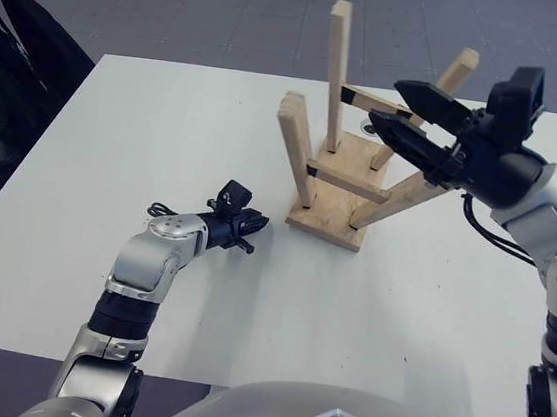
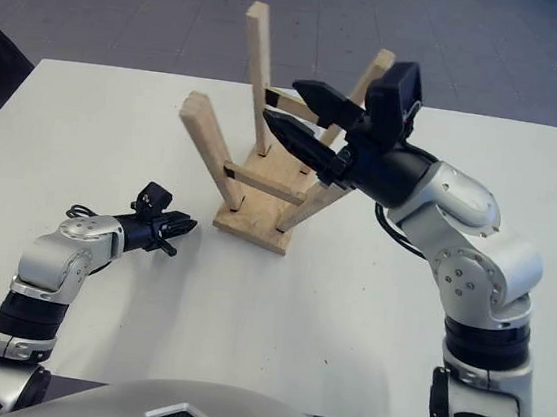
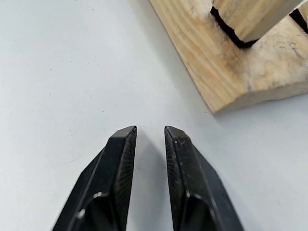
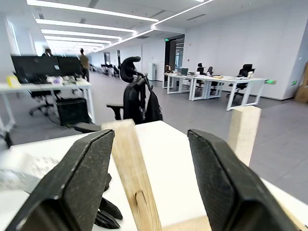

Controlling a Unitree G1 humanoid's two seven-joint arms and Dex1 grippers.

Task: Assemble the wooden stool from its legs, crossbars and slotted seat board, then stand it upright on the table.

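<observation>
The wooden stool stands upside down on the white table. Its seat board lies flat, and the legs point up, joined by crossbars. My right gripper is open high among the far legs. One finger is above the upper crossbar and one below it, and a leg shows between them without being gripped. My left gripper lies low on the table, just left of the seat board. Its fingers are slightly apart with nothing between them.
A dark chair stands off the table's left edge. A thin black cable loops by my left wrist. Bare table stretches in front of the stool and to its left. Grey floor lies beyond the far edge.
</observation>
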